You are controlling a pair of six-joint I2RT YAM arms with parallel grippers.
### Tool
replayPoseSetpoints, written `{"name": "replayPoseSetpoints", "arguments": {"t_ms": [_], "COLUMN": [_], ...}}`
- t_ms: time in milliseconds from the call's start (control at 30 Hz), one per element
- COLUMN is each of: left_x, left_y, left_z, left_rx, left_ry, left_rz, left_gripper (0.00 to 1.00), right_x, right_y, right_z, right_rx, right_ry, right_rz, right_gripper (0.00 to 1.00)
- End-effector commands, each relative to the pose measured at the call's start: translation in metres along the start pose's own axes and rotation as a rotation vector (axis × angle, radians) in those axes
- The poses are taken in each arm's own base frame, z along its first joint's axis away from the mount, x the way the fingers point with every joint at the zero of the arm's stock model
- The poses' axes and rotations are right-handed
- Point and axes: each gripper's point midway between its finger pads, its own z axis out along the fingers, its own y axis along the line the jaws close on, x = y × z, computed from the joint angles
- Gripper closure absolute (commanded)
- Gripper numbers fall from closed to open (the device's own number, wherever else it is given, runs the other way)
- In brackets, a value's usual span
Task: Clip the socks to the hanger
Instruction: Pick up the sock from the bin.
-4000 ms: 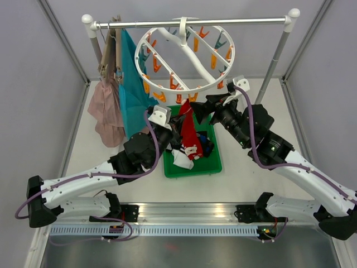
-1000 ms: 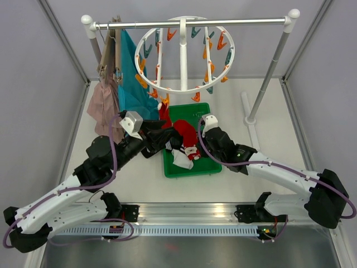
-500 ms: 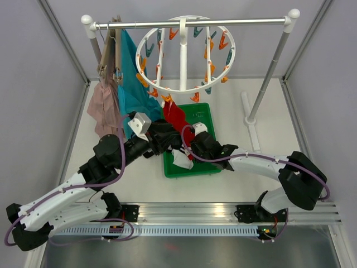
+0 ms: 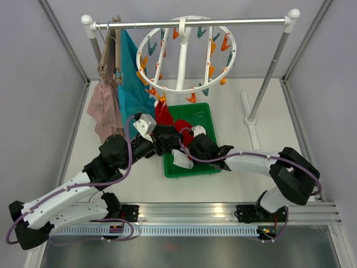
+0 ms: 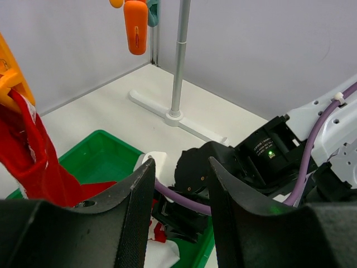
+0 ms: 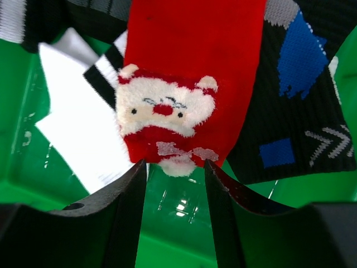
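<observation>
**Clerk:** Socks, loose lot: where are they held?

**Checker:** In the green tray (image 6: 178, 245) on the table (image 4: 228, 106), between the two arms. The right wrist view lists:
- One red sock with a Santa face (image 6: 167, 95), toe end nearest, upper part cut off by the frame.
- One black sock with blue blocks (image 6: 301, 84), touching its right side.
- One white piece (image 6: 78, 134) to its left, kind not determinable.

A full count is not possible, because from above both wrists cover most of the pile.

**Clerk:** Next entry?

**Checker:** The right gripper (image 6: 174, 166) is low over the tray, fingers spread, nothing between them. The Santa sock's white tip lies just at the gap.

**Clerk:** And the other?

**Checker:** The left gripper (image 5: 178, 167) has its jaws parted and is empty. Through the gap the right arm's black wrist (image 5: 262, 156) shows. From above, its tips are lost among dark housings at the tray's left rim.

**Clerk:** Anything clipped?

**Checker:** One item, the hanging red sock (image 5: 39, 162). Its top is caught in an orange clip (image 5: 10, 84) and its lower end is hidden behind the left finger.

**Clerk:** Farther back?

**Checker:** The hanger (image 4: 182, 61) is a white ring, tilted and hooked on the rail (image 4: 251, 22), with orange and teal clips around it. The left wrist view catches only a few of those clips, at the frame's edge. On the rail's left end hang a teal cloth (image 4: 131, 92) and a pink garment (image 4: 105, 111), whose own hangers are hard to make out.
</observation>
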Motion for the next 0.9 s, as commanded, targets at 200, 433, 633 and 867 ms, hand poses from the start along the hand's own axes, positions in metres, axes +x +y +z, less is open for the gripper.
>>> {"name": "replayPoseSetpoints", "arguments": {"t_ms": [200,433,633,867], "left_x": [-0.007,-0.004,-0.001,0.007], "left_y": [-0.001,0.001,0.002,0.002], "left_z": [0.003,0.002,0.004,0.009], "left_rx": [0.005,-0.005,-0.011,-0.006], "left_ry": [-0.040,-0.033,-0.031,-0.029], "left_rz": [0.021,0.025,0.020,0.017], "left_gripper": [0.52,0.52,0.52,0.51], "right_x": [0.007,0.004,-0.024,-0.059], "right_y": [0.001,0.000,0.000,0.001], "right_z": [0.017,0.015,-0.014,-0.060], "right_rx": [0.016,0.026,0.011,-0.016], "right_ry": [-0.005,-0.015,-0.085,-0.169], "right_rz": [0.008,0.016,0.035,0.050], "right_gripper": [0.58,0.87,0.98,0.99]}}
